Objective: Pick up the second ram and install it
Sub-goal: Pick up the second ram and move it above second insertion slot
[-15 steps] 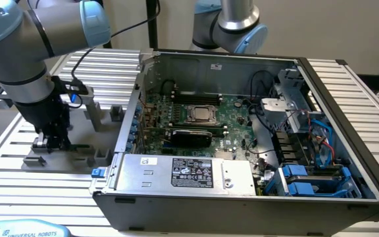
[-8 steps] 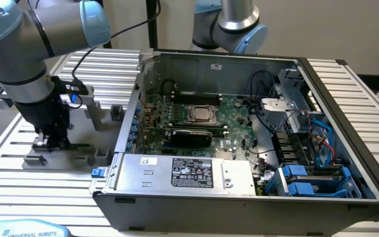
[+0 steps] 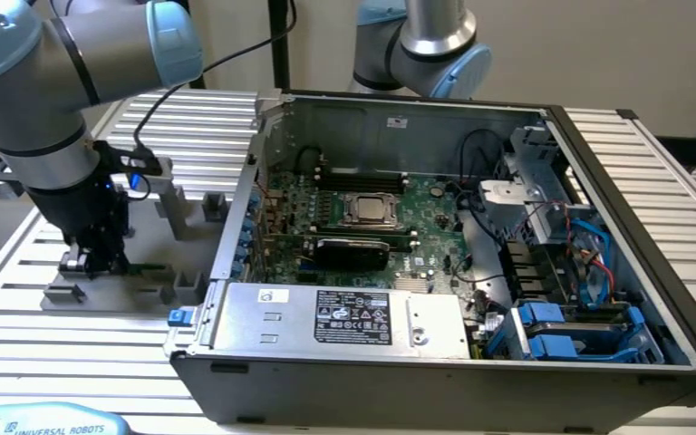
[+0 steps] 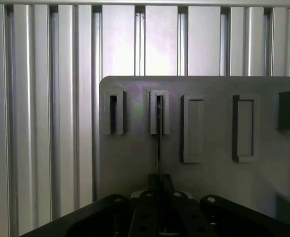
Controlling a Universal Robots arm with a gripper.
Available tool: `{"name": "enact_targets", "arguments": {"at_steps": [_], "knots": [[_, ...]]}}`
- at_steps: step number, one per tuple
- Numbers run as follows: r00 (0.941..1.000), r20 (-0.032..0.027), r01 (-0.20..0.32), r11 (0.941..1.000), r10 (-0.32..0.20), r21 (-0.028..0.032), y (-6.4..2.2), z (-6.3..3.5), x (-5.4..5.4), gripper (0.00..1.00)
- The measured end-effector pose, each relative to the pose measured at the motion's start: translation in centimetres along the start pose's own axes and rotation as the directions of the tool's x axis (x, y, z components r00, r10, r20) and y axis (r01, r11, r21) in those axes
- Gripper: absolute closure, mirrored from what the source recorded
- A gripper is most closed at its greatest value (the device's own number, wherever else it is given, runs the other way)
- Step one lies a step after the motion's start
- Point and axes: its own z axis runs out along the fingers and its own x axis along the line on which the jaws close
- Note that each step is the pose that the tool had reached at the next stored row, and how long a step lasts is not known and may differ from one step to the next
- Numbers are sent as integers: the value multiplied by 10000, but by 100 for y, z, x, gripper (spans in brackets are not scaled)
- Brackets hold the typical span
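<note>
pickup is the step in hand, as i judge it. nearest the wrist camera, the gripper has its jaws drawn narrow on the ram, seen edge-on as a thin dark line between them. the ram's far end sits in a slot of the grey fixture, which lies on the slatted table. in the exterior view the gripper is down at the fixture on that view's left, beside the open case. the ram is not yet lifted. freeing it calls for a straight pull in line with the slot, no twist, since the stick is thin. the board with its memory slots lies well apart, inside the case.
</note>
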Motion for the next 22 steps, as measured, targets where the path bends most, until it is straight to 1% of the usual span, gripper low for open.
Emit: {"name": "enact_targets", "arguments": {"at_steps": [4,7,8,22], "knots": [[10000,-2,-1,10000,1,-3,1,-9,0,87],[10000,-1,0,10000,0,-2,2,-67,-1,87],[10000,-1,0,10000,0,-1,3,-100,-1,87],[10000,0,0,10000,0,-1,22,-735,-10,87]]}}
